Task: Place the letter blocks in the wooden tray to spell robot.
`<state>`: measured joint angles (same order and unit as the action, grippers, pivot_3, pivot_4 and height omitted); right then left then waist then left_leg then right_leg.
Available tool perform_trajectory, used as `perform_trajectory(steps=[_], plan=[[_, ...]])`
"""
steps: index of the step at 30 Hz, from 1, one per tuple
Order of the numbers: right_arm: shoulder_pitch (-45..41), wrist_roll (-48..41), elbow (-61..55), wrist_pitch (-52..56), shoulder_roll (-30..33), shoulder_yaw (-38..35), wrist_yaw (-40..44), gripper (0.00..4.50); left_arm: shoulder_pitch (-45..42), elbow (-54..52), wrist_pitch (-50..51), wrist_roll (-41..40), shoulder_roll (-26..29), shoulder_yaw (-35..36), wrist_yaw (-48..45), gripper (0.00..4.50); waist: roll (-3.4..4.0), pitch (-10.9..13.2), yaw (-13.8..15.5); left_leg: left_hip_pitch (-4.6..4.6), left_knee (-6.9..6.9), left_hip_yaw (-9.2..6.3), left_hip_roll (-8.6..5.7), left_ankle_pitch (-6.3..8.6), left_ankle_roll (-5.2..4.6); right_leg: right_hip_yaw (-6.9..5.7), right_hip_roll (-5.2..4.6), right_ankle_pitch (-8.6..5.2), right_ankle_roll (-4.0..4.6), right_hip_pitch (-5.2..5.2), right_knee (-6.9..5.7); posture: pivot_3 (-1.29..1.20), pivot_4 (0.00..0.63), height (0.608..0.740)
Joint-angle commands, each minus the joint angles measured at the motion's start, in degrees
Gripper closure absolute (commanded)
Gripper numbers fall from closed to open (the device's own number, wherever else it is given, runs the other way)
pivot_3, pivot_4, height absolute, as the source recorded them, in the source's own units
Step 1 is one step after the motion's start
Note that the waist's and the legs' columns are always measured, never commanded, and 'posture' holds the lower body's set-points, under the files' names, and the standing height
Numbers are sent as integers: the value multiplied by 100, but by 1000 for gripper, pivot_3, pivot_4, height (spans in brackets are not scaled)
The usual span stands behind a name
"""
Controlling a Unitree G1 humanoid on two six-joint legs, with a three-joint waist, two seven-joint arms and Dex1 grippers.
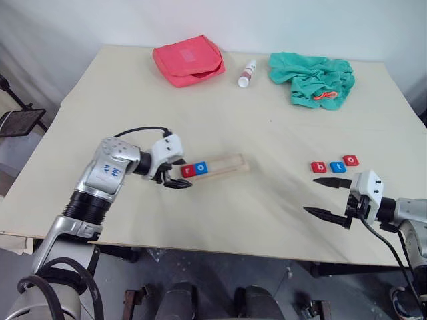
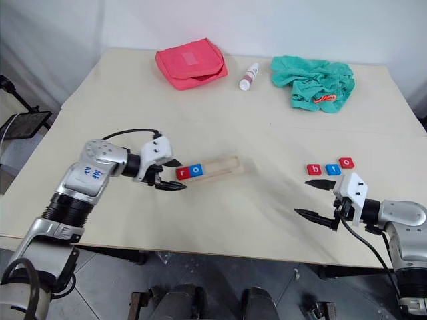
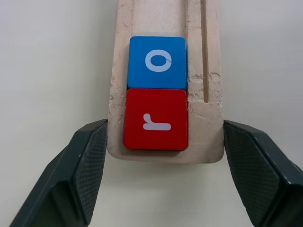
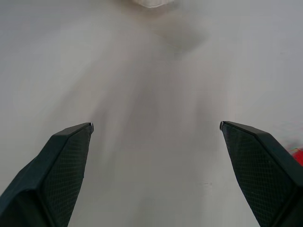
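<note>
The wooden tray [image 1: 230, 163] lies mid-table, a little askew. At its left end it holds a red "r" block [image 3: 156, 118] with a blue "o" block [image 3: 157, 61] beside it. My left gripper [image 1: 184, 173] is open, its fingers [image 3: 90, 156] straddling that end of the tray, close to both sides. I cannot tell whether they touch the wood. Three loose blocks sit in a row at the right: red "b" [image 1: 319, 167], blue "t" [image 1: 337, 167] and red "o" [image 1: 351, 160]. My right gripper [image 1: 309, 195] hangs open just in front of them, holding nothing.
A red pouch [image 1: 189, 61], a white tube [image 1: 247, 73] and a crumpled green cloth [image 1: 312, 79] lie along the back of the table. A black stand [image 1: 20, 120] is off the table's left side. The front table edge [image 1: 220, 248] runs just below both grippers.
</note>
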<state>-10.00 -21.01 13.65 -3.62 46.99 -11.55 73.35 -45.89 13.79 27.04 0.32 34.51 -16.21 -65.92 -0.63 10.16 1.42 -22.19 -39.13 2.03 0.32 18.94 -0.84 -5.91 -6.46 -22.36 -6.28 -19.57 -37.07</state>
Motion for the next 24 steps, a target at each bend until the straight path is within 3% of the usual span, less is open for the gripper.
perform_trajectory(steps=[1, 9, 24], plan=[[149, -207, -215, -117, 160, -234, 189, 0, -177, -473, 164, -3, -191, -243, -67, 1107, -1, 0, 1, 0, 0, 0, -2, -1, -1, 0, 0, 0, 0, 1, 0, 0, 150, 740], [624, -555, -336, -578, 65, -539, 606, 0, -83, -1021, 431, 248, -610, -862, 180, 1107, 0, 0, -9, 0, 0, 2, -1, -1, -2, 1, 2, 0, 0, 2, 4, 0, 150, 740], [934, -543, -476, -496, 134, -645, 456, 0, 159, -1670, 701, 485, -681, -1279, 342, 1107, 1, 1, 7, 0, 0, -3, -6, -4, -7, 6, -2, 0, 0, 9, 11, 0, 150, 740]])
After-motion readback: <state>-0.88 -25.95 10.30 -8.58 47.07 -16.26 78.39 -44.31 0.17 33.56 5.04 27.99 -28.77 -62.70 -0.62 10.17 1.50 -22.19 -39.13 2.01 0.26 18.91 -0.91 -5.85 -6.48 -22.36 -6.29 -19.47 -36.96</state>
